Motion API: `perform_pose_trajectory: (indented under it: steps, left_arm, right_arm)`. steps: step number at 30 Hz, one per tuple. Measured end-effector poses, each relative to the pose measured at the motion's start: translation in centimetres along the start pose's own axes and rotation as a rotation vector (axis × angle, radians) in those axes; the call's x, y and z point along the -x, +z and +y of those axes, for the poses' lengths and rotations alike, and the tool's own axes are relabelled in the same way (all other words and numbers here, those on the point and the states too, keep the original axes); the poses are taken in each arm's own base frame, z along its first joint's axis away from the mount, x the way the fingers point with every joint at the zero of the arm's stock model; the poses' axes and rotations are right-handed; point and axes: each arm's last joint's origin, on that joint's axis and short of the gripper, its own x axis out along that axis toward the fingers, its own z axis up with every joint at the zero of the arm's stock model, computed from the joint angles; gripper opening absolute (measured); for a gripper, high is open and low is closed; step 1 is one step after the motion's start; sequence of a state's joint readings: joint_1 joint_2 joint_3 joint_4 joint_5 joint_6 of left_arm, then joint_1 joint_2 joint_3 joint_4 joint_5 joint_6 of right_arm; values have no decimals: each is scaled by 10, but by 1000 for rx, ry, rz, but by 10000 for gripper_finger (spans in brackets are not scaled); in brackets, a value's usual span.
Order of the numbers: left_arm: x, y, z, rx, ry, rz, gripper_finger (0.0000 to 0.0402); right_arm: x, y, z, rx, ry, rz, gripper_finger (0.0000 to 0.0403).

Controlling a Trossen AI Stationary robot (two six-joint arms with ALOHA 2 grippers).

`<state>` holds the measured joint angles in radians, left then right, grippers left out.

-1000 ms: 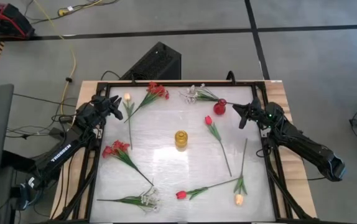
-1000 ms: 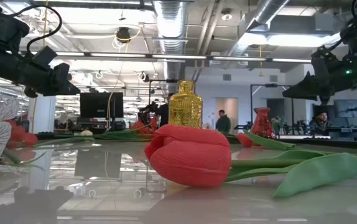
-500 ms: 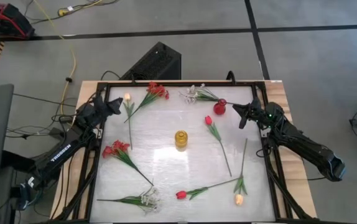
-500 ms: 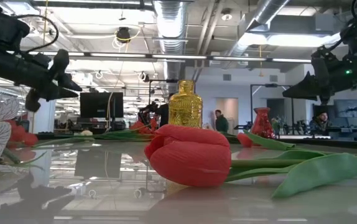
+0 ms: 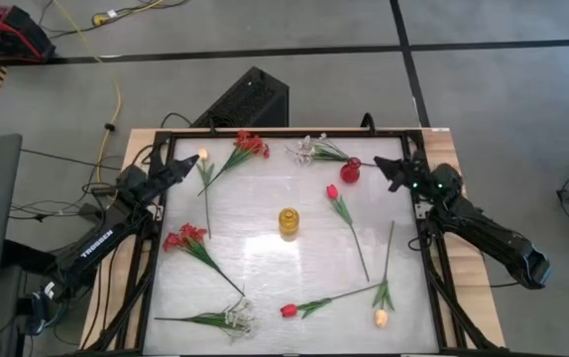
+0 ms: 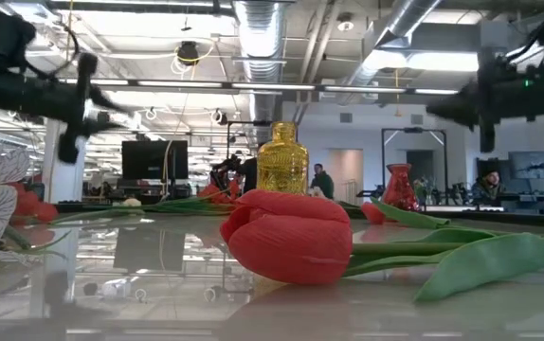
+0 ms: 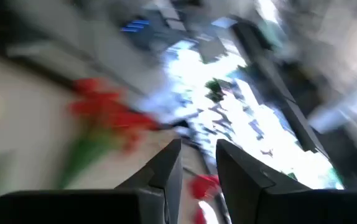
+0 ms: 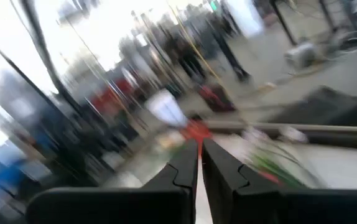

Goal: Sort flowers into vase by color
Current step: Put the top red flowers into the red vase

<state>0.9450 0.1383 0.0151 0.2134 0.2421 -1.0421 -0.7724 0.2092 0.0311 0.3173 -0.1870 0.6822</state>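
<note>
Flowers lie flat on the white table top: red clusters (image 5: pixel 252 144) (image 5: pixel 183 238), white sprays (image 5: pixel 309 151) (image 5: pixel 237 317), red tulips (image 5: pixel 332 191) (image 5: pixel 288 310) and peach tulips (image 5: pixel 203 154) (image 5: pixel 381 317). A yellow vase (image 5: pixel 287 220) stands at the centre and a red vase (image 5: pixel 350 171) toward the far right. My left gripper (image 5: pixel 187 163) hovers just left of the far peach tulip, with a narrow gap between its fingers (image 7: pixel 166 171). My right gripper (image 5: pixel 392 169) hangs in the air right of the red vase, fingers (image 8: pixel 188 168) shut. Neither touches anything.
A black frame (image 5: pixel 265 130) edges the table. A near red tulip (image 6: pixel 286 237) fills the low view's foreground, with the yellow vase (image 6: pixel 281 156) behind it. People (image 6: pixel 321 180) stand far off in the room. Bare table shows around the yellow vase.
My left gripper has shifted slightly toward the far edge and the peach tulip and has rolled about its wrist. My right gripper has risen and swung toward the far edge, beside the red vase. The flowers and vases have kept still.
</note>
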Motion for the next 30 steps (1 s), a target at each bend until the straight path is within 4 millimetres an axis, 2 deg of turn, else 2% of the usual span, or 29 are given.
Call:
perform_pose_trajectory:
  steps: [3,7,15,20,26,30]
  left_arm:
    - [1,5,-12,-86,-123,-28,87]
    - [2,15,-31,-249,-168,-7,87]
    - [-6,32,-60,-546,-9,201,87]
    - [-23,37,-59,-651,87,340,87]
    - [-48,38,-46,-713,222,446,103]
    - [-58,40,-39,-829,337,502,128]
  right_arm:
    - [1,9,7,-79,80,-86,51]
    - [3,20,22,-146,215,-164,51]
    - [0,46,62,-94,371,-142,51]
    - [-15,57,86,-65,397,-71,51]
    - [-50,58,119,45,353,176,51]
    - [-67,64,139,153,309,331,51]
